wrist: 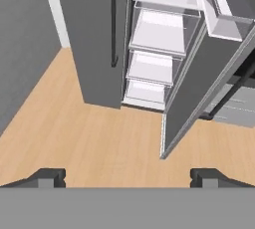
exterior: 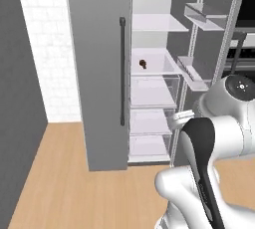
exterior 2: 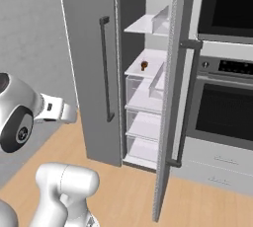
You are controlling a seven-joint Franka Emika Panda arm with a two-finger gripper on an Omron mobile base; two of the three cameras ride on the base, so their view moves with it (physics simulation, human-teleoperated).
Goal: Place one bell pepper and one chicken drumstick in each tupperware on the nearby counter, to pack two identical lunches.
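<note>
Drumstick (exterior: 143, 63) on fridge shelf (exterior: 154, 67) behind open door (exterior 2: 168, 122); claw (wrist: 127, 175) wide

No readable text, label, brand, number or sign appears on anything here. The oven's control panel (exterior 2: 236, 66) carries a row of tiny light marks, too small and blurred to read. The fridge doors, shelves and drawers are plain, and so are the wall tiles and the robot's white body.
</note>
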